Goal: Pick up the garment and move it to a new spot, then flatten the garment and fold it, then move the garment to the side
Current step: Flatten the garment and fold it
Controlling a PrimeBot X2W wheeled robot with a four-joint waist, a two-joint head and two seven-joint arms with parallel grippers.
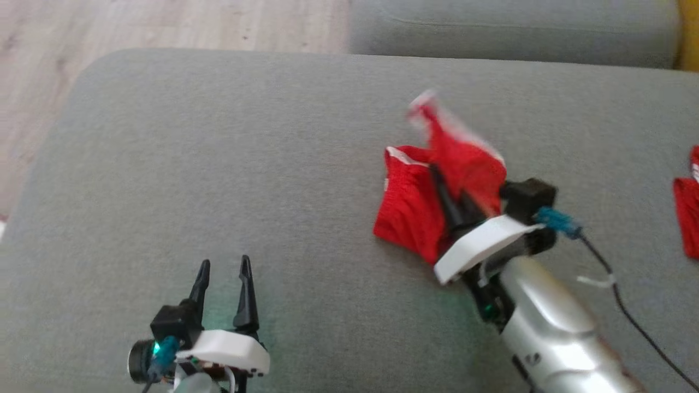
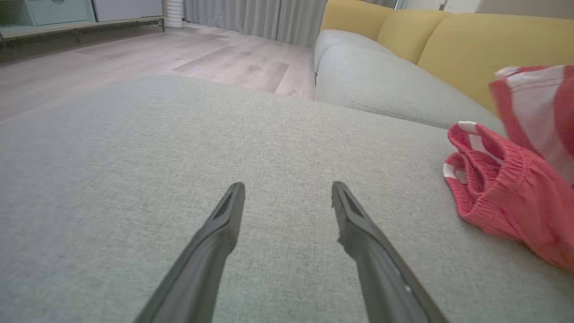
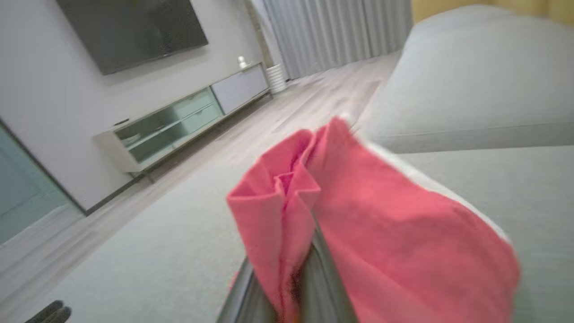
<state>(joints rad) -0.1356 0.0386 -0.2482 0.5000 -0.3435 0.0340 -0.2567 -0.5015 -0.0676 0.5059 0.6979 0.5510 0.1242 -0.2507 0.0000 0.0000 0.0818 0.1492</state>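
Red shorts (image 1: 409, 218), white-trimmed, lay bunched on the grey sofa cushion (image 1: 218, 164), right of centre, one part raised off it. Right gripper (image 1: 449, 191) was clamped on the raised fabric. Left gripper (image 1: 224, 263) stood wide apart and empty, well to the left over bare cushion.

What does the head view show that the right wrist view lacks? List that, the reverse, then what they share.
Head view adds: the left gripper seen whole, open, the right arm's silver forearm, and a second red cloth at the right edge. Right wrist view adds: a wall-mounted screen, a low cabinet, curtains. Shared: the red garment pinched in the shut right gripper, the grey cushion, wood floor.
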